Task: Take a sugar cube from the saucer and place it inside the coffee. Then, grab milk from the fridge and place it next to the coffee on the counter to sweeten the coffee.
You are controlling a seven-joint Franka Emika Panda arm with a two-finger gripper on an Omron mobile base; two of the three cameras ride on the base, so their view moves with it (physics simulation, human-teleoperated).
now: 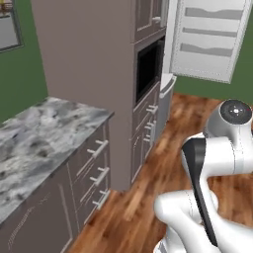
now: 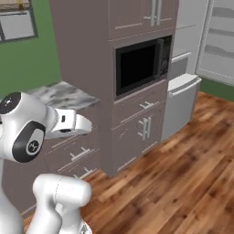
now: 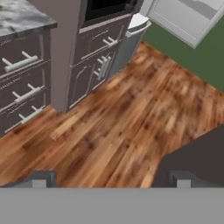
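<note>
The fridge (image 2: 182, 103) stands past the tall cabinet, its pale door (image 1: 211, 38) swung open and showing door racks. In the hand view the door (image 3: 183, 17) and the bar-handled drawer (image 3: 136, 22) sit at the top. The grey marbled counter (image 1: 39, 143) lies to my left over brown drawers, with bare stone showing (image 2: 59, 96). My gripper (image 3: 111, 179) hangs open over the wooden floor with nothing between its fingertips (image 3: 41, 179). The sugar cube, saucer, coffee and milk are out of view.
A black microwave (image 2: 139, 66) is built into the tall brown cabinet (image 1: 89, 74) between counter and fridge. Drawers with silver bar handles (image 3: 22, 63) line the left. Wooden floor (image 3: 131, 109) stretches towards the fridge, with a green wall (image 3: 192, 48) behind.
</note>
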